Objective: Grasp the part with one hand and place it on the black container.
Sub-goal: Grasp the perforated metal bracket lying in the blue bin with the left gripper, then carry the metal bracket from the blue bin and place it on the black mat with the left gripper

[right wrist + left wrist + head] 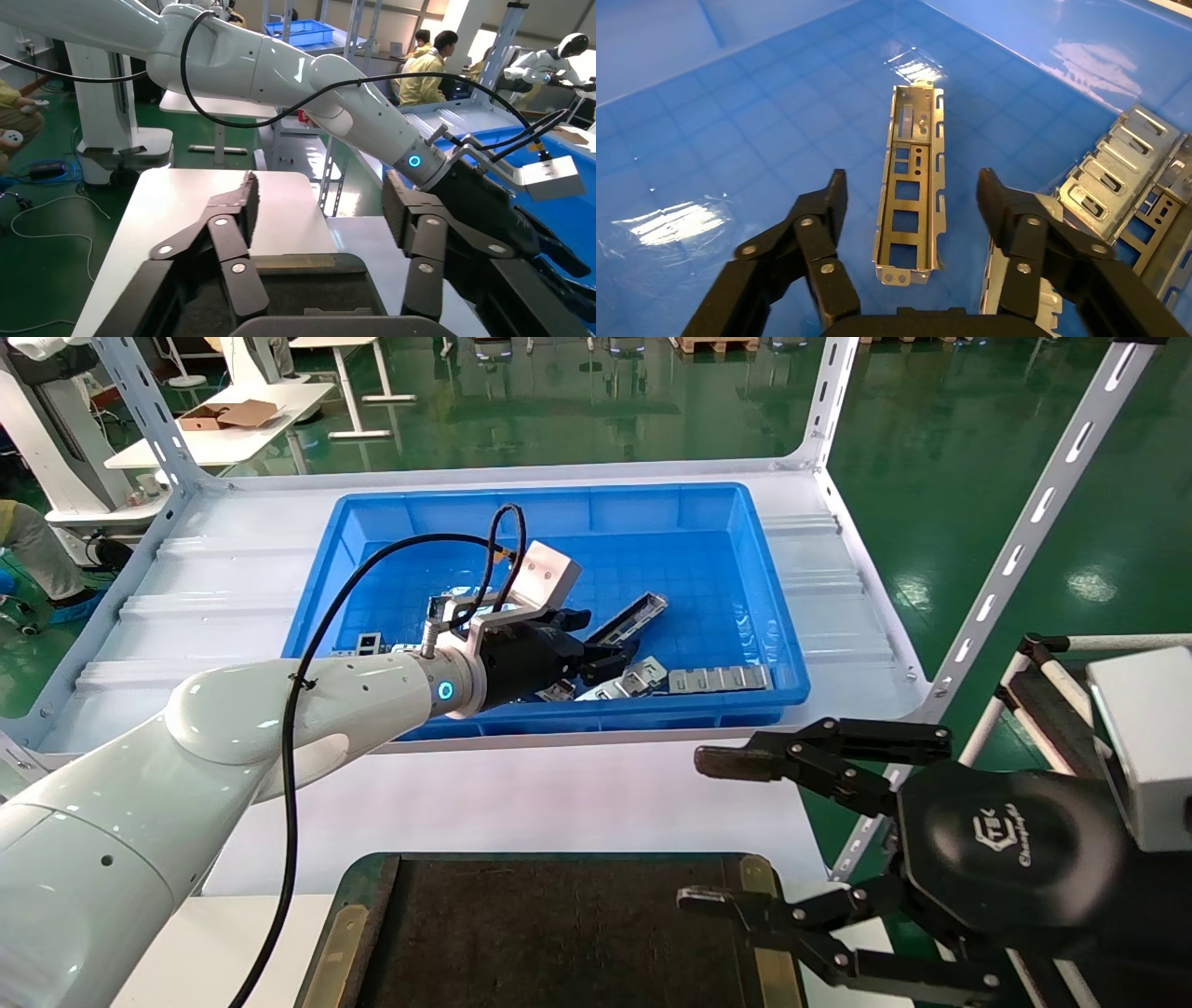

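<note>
Head view: left gripper [610, 658] is inside the blue bin [549, 514] on the white shelf [233, 589], reaching low over the bin floor. Its fingers are spread apart and the near end of a metal part is between them.

Left wrist view: the part [911, 184] lies flat on the blue floor, trough side up, long axis running straight away from the gripper [911, 200]. Near end of the part sits between the two black fingers [831, 207], clear of both pads; far end extends beyond the fingertips. More metal pieces [1119, 182] are heaped just outside one finger, apart from the part.

Head view: the same part [629, 619] shows just beyond the left fingertips, angled on the bin floor. Flat silver plates [717, 679] lie beside the gripper near the bin's front wall.

Right gripper [712, 831] hangs outside the bin, at the near right, jaws wide, holding nothing. The black container [559, 933] is directly beside and below it, well apart from the left gripper and nearer the robot.
</note>
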Action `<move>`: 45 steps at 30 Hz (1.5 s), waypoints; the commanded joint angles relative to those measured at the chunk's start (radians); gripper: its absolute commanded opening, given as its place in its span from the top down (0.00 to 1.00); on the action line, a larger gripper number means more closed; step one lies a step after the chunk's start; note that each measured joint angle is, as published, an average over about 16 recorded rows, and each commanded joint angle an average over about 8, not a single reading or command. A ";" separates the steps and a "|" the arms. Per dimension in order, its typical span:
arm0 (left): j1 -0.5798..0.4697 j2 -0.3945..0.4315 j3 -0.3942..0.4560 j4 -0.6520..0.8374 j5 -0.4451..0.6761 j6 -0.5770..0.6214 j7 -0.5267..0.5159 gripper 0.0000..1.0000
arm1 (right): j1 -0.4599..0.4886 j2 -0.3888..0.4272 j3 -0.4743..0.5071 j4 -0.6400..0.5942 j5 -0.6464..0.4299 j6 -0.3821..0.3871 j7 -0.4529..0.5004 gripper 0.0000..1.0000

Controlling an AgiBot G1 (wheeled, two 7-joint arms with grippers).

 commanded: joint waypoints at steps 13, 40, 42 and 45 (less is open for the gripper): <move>-0.006 -0.001 0.072 0.014 -0.081 -0.033 0.006 1.00 | 0.000 0.000 0.000 0.000 0.000 0.000 0.000 1.00; -0.045 -0.156 -0.069 -0.056 -0.321 0.284 0.287 1.00 | 0.000 0.000 0.000 0.000 0.000 0.000 0.000 1.00; -0.040 -0.181 -0.079 -0.079 -0.337 0.326 0.296 1.00 | 0.000 0.000 0.000 0.000 0.000 0.000 0.000 1.00; -0.027 -0.222 -0.089 -0.126 -0.357 0.382 0.302 1.00 | 0.000 0.000 0.000 0.000 0.000 0.000 0.000 1.00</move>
